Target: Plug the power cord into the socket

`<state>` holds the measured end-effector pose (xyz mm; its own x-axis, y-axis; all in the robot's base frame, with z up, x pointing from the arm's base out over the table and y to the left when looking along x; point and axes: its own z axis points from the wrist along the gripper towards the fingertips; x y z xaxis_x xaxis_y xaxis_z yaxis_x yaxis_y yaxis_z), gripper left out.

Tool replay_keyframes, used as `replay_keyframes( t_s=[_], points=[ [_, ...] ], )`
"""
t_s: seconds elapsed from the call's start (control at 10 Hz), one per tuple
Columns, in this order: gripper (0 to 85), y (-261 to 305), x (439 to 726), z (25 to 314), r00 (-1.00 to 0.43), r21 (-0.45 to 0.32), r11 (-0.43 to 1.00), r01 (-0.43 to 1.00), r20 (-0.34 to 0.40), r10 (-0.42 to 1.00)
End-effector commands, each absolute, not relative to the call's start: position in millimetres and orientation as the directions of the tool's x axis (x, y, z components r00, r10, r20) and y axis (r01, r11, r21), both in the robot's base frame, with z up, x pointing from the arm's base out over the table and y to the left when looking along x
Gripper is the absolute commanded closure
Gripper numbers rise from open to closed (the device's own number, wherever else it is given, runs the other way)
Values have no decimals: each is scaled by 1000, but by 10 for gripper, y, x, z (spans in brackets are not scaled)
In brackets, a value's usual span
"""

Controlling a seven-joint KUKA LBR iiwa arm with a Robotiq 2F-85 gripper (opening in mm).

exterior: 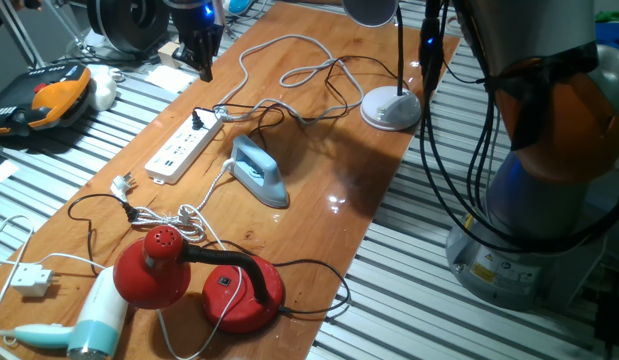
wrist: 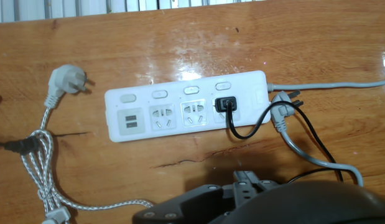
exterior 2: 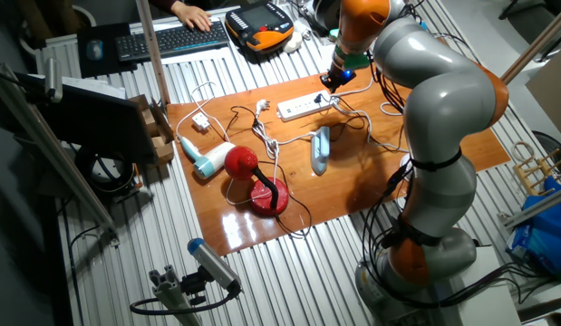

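Note:
The socket, a long white power strip (wrist: 180, 112), lies flat on the wooden table (wrist: 316, 43). It also shows in one fixed view as the power strip (exterior: 184, 150) and in the other as the power strip (exterior 2: 304, 106). The small black plug (wrist: 225, 104) of the power cord sits in its rightmost outlet. From there the thin black cord (wrist: 304, 130) loops away to the right. My gripper (exterior: 205, 68) hangs above the strip's far end, apart from the plug, shut and empty. The hand's shut fingers show at the bottom of the hand view.
A light-blue iron (exterior: 259, 172) lies beside the strip. A loose white plug (wrist: 66, 81) on a braided cord lies to the strip's left, and a grey plug (wrist: 280, 109) at its right end. A red lamp (exterior: 229, 290), a hair dryer (exterior: 94, 320) and a white lamp base (exterior: 391, 107) stand around.

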<state>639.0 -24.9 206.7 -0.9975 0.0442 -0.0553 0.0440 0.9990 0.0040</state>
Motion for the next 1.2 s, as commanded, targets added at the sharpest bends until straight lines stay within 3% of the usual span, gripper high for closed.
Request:
replay_keyframes(
  t_s=[0.0, 1.1],
  points=[
    [850, -248, 6390, 2069, -997, 6, 999, 45, -55, 46],
    [850, -297, 6428, 2054, -993, 7, 994, 111, -35, 111]
  ],
)
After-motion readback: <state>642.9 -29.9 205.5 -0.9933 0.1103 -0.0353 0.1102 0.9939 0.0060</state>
